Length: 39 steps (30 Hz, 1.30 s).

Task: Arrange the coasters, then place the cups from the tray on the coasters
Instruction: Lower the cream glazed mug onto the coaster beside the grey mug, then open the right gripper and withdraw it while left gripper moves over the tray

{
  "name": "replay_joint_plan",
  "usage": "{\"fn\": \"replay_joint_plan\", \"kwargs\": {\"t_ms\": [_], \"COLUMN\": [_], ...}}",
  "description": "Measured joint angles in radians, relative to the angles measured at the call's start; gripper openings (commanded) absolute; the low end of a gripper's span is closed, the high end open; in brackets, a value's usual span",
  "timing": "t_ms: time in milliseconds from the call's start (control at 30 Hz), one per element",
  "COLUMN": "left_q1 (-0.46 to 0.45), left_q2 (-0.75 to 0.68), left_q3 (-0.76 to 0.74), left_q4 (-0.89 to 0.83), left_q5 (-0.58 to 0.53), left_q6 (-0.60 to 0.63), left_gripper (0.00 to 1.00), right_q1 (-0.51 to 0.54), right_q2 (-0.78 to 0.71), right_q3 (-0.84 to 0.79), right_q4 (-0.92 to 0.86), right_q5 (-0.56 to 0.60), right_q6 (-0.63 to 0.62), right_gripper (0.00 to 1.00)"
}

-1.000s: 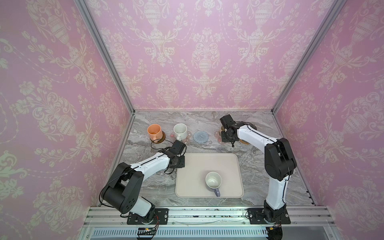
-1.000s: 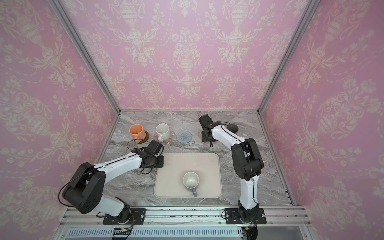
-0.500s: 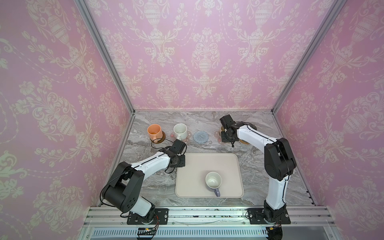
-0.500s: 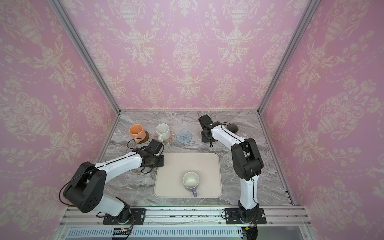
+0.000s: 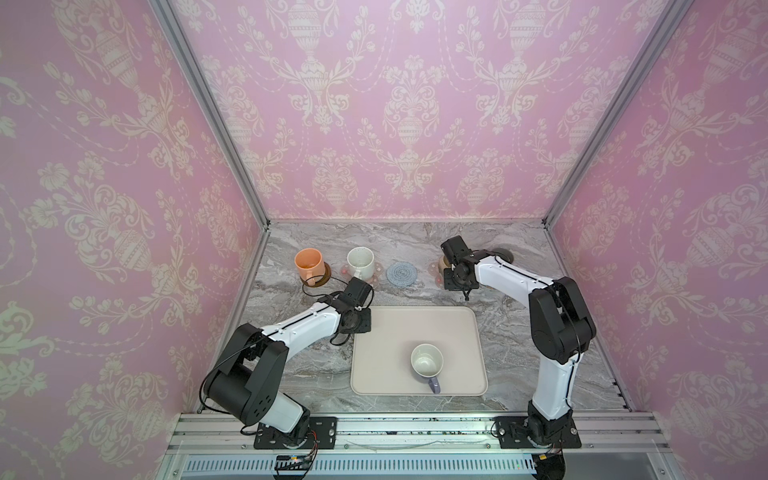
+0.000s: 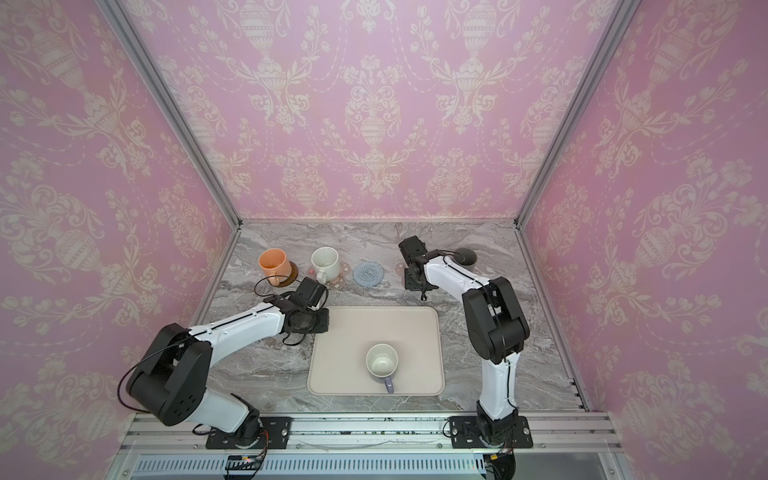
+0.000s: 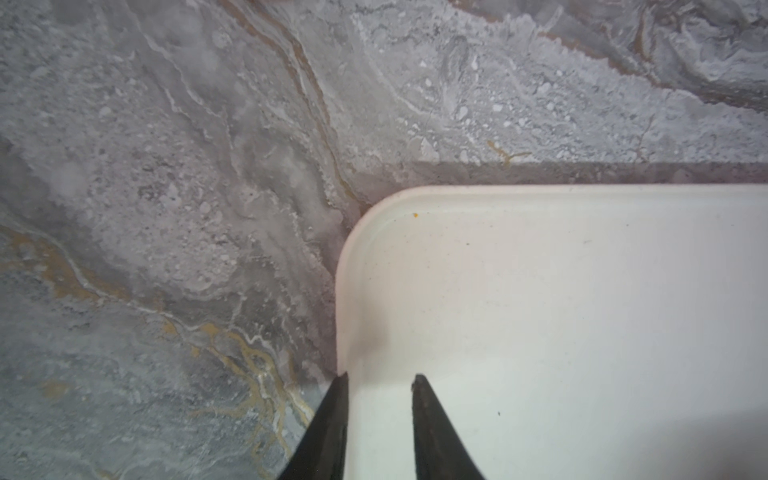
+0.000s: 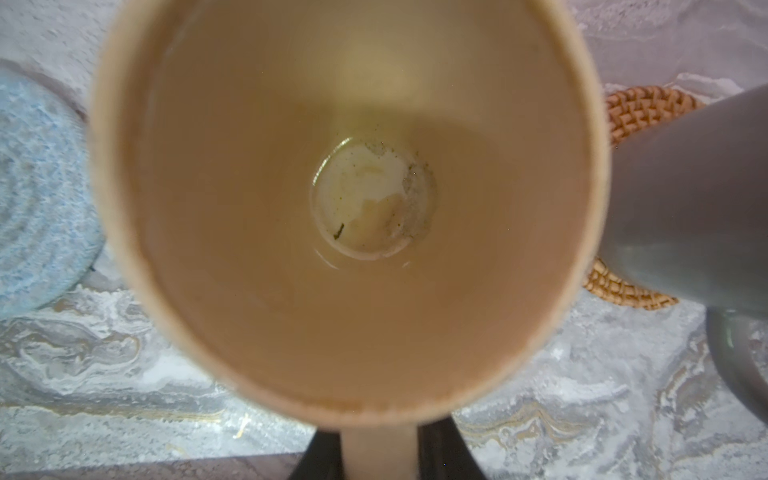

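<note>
Both grippers have moved slightly, and the right one has opened a little, since a second ago: the left gripper (image 7: 380, 376) hangs narrowly open and empty over the tray (image 7: 540, 311) corner, the lavender mug (image 5: 427, 361) waits on it, and beside the blue coaster (image 5: 402, 273) the right gripper (image 8: 380, 451) flanks the handle of the beige mug (image 8: 345, 208), grip unclear, so this placement looks nearly done.

Back row on the table (image 5: 511, 332), which I read left to right in both top views:
- first mug (image 5: 309, 262) on first coaster (image 5: 324, 277)
- second mug (image 5: 360, 262) on second coaster (image 6: 338, 283)
- lone coaster (image 5: 402, 273), between the second mug and the fourth
- fourth mug (image 8: 353, 208) over fourth coaster (image 5: 434, 272); I cannot tell whether they touch
- fifth mug (image 6: 465, 256) on fifth coaster (image 8: 640, 108), rightmost, just beside the fourth

The tray (image 5: 382, 353) lies in front of the row, centred. The tray mug (image 5: 427, 360) stands in it, right of middle, with its handle toward the near edge.

The left gripper (image 7: 380, 378) is over the tray's far-left corner. The right gripper (image 8: 380, 436) straddles the fourth mug's handle.
</note>
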Motion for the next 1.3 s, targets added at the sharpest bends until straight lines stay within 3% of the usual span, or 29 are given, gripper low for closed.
{"fn": "replay_joint_plan", "kwargs": {"t_ms": [767,1300], "left_q1": [0.000,-0.023], "left_q2": [-0.035,-0.124], "left_q3": [0.004,0.002], "left_q4": [-0.019,-0.072], "left_q5": [0.017,0.029], "left_q6": [0.000,-0.001], "left_gripper": [0.31,0.32], "right_q1": [0.000,0.001], "right_q2": [-0.061,-0.351], "right_q3": [-0.056,-0.246], "right_q4": [0.004,0.006], "right_q5": [0.007,-0.009], "right_q6": [0.007,0.024], "right_gripper": [0.35,0.36]}}
